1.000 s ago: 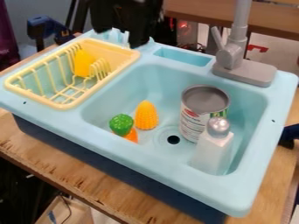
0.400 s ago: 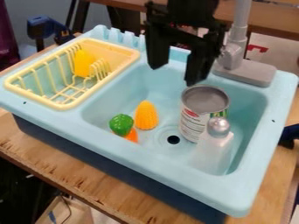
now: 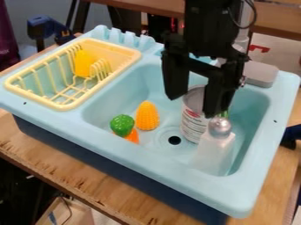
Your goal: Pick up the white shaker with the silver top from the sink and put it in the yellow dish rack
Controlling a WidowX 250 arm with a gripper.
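- The gripper [image 3: 194,106] hangs over the can [image 3: 192,125], fingers wide apart with nothing held; this looks like positioning ahead of a grasp.
- A grasp here would call for centring the fingers and lowering them clear of the bottle [image 3: 213,154].
- The can stands upright in the sink [image 3: 250,184], beside the bottle, its pale label marked red, its grey top partly hidden.
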